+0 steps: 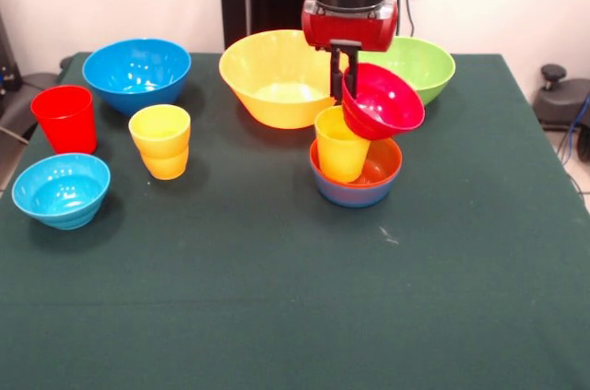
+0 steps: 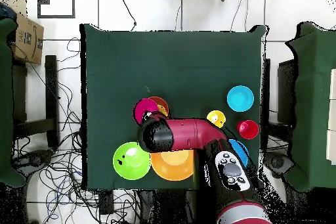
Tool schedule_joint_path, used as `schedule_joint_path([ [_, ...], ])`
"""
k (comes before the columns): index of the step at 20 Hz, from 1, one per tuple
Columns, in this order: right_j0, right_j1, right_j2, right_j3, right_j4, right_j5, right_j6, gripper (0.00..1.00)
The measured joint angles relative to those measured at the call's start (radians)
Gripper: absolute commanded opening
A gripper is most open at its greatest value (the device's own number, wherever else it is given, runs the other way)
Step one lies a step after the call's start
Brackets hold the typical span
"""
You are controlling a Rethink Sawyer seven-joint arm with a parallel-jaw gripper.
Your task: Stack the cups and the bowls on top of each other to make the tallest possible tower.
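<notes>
The gripper [image 1: 343, 86] is seen with its jaws closed on the rim of the crimson bowl [image 1: 383, 100], which is held tilted in the air, its opening turned toward the camera in the front view. Directly beneath it, a yellow cup [image 1: 340, 145] is stood upright inside an orange-red bowl [image 1: 380, 163], itself nested in a small blue bowl [image 1: 355, 195] on the green counter [image 1: 295, 298]; the crimson bowl's lower edge appears to touch the cup's rim, though contact cannot be confirmed. Just behind the jaws, the large yellow-orange bowl [image 1: 277, 76] and the lime green bowl [image 1: 419, 65] are set side by side. Further off to the side of the yellow-orange bowl, a single yellow cup is stood upright, with the medium blue bowl [image 1: 136, 72] behind it. Farthest from the jaws, the red cup [image 1: 65, 118] and the light-blue bowl [image 1: 61, 189] are placed near the counter's edge. In the overhead view, the red arm [image 2: 190, 134] is seen reaching over the bowls.
</notes>
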State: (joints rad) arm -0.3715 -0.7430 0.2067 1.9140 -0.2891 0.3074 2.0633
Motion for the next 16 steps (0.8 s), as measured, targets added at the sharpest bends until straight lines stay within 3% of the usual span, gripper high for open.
schedule_joint_path([
  [16,-0.007,0.010,0.003,-0.006,0.000,-0.013,0.000,0.00],
])
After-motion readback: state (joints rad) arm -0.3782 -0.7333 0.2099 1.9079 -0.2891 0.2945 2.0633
